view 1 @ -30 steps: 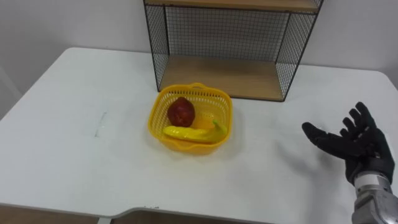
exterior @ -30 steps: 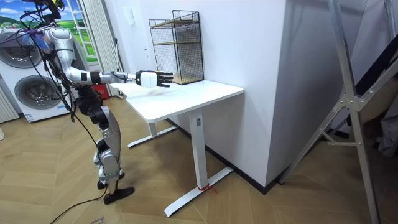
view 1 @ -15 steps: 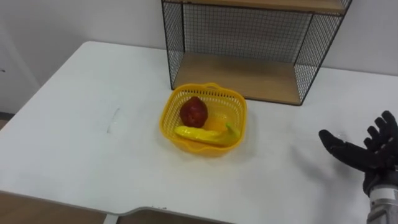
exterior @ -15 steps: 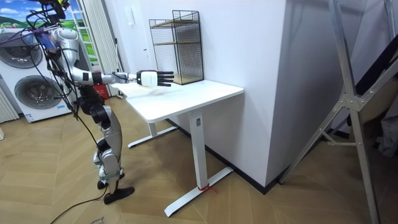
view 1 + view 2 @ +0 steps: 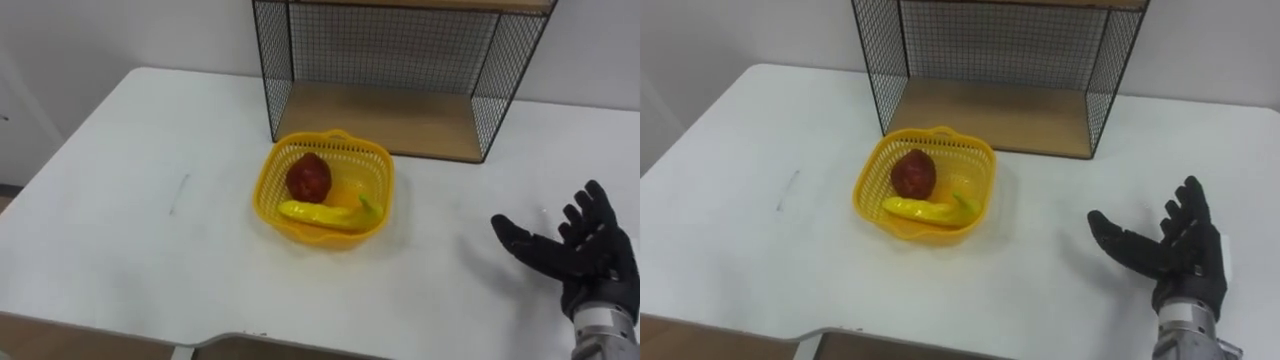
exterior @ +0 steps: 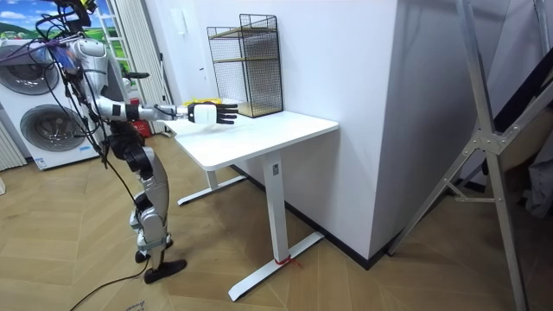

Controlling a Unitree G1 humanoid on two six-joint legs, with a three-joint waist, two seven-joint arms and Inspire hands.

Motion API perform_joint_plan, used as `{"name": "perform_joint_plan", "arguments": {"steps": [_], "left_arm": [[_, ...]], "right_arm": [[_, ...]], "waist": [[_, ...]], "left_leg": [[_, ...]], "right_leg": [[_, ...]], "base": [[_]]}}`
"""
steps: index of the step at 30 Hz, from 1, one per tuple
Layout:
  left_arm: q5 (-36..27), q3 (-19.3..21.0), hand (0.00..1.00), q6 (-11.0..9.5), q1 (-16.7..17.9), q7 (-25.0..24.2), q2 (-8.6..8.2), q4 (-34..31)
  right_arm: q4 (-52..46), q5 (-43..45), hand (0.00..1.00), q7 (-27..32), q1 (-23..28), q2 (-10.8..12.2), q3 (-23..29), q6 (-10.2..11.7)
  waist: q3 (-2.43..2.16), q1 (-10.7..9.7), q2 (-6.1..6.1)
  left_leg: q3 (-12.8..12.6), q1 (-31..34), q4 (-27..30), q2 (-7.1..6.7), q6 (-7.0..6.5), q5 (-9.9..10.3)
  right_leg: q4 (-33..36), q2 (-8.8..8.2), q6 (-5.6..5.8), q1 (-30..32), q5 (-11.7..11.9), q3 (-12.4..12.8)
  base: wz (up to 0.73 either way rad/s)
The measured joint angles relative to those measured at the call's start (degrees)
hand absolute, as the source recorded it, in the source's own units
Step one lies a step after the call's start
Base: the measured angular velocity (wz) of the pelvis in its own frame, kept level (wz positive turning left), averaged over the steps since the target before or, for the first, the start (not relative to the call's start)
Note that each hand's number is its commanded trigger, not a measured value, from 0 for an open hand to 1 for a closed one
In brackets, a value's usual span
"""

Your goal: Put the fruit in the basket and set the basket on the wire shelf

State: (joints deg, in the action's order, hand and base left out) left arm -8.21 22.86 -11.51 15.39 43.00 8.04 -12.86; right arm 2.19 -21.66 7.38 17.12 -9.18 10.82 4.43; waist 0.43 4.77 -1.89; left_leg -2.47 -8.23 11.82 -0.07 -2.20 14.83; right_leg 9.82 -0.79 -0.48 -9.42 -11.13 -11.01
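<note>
**Fruit in basket, basket on counter before shelf**

The yellow basket (image 5: 300,232) is seen standing near the middle of the white counter (image 5: 150,240), not on the wire shelf (image 5: 400,115). The shelf is placed at 12 o'clock from the basket, against the wall. Its wooden bottom board lies just behind the basket's far rim.

Inside the basket a red apple (image 5: 309,177) is held towards 10 o'clock. A banana (image 5: 320,213) is laid across the 6 o'clock side, with its green-tipped end turned towards 3 o'clock. Both fruits are contained within the rim.

The right hand (image 5: 575,255) is found at 4 o'clock from the basket, well apart from it, near the counter's right-hand edge. Its fingers (image 5: 1120,240) are released and spread. The palm is turned up and inward, and nothing is grasped.

In the room view the robot is shown standing upright on the wooden floor (image 6: 346,285) at the counter's end on the room view's left. The right arm is stretched out level, and the right hand is held just above the counter top. Washing machines (image 6: 43,130) are seen behind the robot.
</note>
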Motion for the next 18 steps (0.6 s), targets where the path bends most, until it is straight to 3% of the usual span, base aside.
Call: {"name": "perform_joint_plan", "arguments": {"steps": [4,10,13,18], "left_arm": [[-4.52,-6.65,0.00,-0.01,-0.01,-7.22,-0.53,0.02],[-9.32,-16.28,0.00,0.00,-0.20,-19.67,-0.47,0.97],[-10.44,-18.85,0.00,0.02,-0.21,-24.87,-0.53,0.97],[-12.10,-19.73,0.00,0.04,-0.25,-29.46,-0.55,1.00]], "right_arm": [[1.71,-0.09,0.00,-1.55,-0.39,0.32,-2.35,0.01],[1.70,0.61,0.00,-2.65,-3.93,0.96,-6.99,0.84],[1.70,0.60,0.00,-3.44,-5.09,0.96,-7.34,1.77],[1.70,-1.42,0.00,-4.89,-5.72,0.98,-7.53,1.92]], "waist": [[0.36,-1.35,0.90],[0.27,-3.16,1.50],[0.21,-3.30,1.53],[0.18,-4.19,1.49]], "left_leg": [[-0.47,0.16,0.02,-0.02,-0.01,0.00],[-0.51,0.86,0.55,-0.02,-0.03,-0.01],[-0.65,1.01,0.85,0.02,-0.03,-0.01],[-0.75,0.99,0.84,0.20,-0.02,-0.02]], "right_leg": [[0.01,0.11,0.00,0.17,0.00,0.08],[0.01,0.06,0.01,0.86,0.01,0.07],[-0.01,-0.01,0.01,1.21,0.01,0.31],[-0.04,-0.08,0.00,1.19,0.02,0.39]], "base": [[-0.04],[0.01],[-0.04],[0.00]]}}
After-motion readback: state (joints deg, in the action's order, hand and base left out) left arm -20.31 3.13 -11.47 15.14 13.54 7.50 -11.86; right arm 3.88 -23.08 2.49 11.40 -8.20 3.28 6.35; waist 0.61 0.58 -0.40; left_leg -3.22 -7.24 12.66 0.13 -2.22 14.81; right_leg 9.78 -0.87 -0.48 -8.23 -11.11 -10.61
